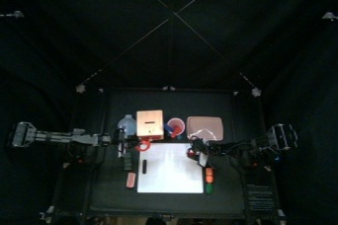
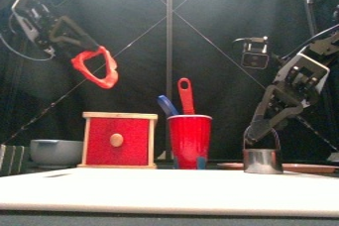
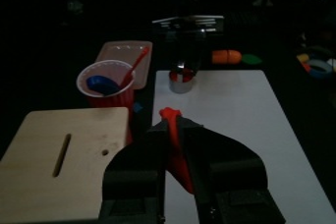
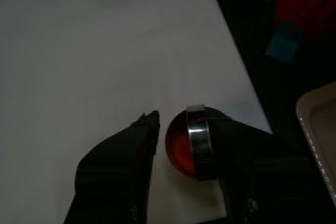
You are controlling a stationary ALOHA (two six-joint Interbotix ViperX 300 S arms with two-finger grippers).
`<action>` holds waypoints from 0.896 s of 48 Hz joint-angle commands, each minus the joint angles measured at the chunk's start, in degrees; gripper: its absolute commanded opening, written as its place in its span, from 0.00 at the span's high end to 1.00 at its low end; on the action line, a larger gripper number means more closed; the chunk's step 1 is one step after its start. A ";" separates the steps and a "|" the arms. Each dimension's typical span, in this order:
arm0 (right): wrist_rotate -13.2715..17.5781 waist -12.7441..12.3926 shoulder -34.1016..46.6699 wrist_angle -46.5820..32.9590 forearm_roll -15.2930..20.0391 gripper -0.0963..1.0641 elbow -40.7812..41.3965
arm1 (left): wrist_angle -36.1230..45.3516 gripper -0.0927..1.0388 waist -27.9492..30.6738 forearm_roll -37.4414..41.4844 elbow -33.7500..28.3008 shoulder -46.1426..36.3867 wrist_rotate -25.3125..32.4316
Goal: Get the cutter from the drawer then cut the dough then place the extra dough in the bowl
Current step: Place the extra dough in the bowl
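Two arms work over the white cutting board [image 1: 165, 175]. The left gripper [image 3: 175, 147] is clenched on a ring of red dough [image 3: 167, 118] and holds it in the air, high above the board's back left corner. In the front view the ring hangs as a stretched loop. Its long axis is close to upright and leans a little, and its open middle faces the board's front edge. In the left wrist view the same dough shows edge-on as a thin red strip running out between the jaws.

The right gripper [image 4: 184, 130] reaches down to the board's back right part, its jaws closed around the round metal cutter [image 2: 263, 160]. The cutter stands upright on the board with its band level and its axis vertical. A red dough disc [image 4: 175, 157] lies flat on the board inside the band.

Behind the board's back edge stand a pale wooden box with a red drawer front [image 2: 119, 139], a red cup [image 2: 189, 141] and a flat pink tray [image 1: 205, 126], in that order from left to right. A blue knife [image 2: 166, 104] and a red knife [image 2: 185, 93] rise handle-up from the cup. The blue-grey bowl [image 2: 54, 152] sits beyond the board's back left corner, just left of the box
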 commanded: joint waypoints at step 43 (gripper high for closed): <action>0.00 -0.09 0.09 1.05 -1.23 0.25 -2.81 | 3.69 0.17 20.13 -0.35 4.66 1.67 -0.18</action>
